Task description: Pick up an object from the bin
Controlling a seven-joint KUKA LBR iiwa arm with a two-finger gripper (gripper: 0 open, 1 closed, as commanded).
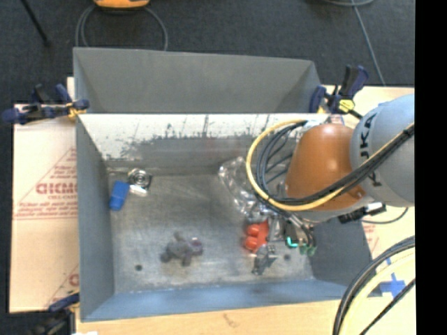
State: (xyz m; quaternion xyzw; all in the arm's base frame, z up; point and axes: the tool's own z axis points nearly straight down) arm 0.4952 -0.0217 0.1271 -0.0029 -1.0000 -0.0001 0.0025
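While the arm (391,152) reaches in from the right, the gripper (265,257) sits low over the floor at the lower right of the bin (91,215). The red block (254,236) lies just beside the gripper, up and left of it in the view. Whether the gripper is released or clenched cannot be told. Clear plastic (234,179) lies above the block. A grey toy (181,249), a blue piece (117,196) and a metal part (140,180) lie well apart to the left.

Small red-orange chunk (254,236) on bin (94,208) floor, lower right.
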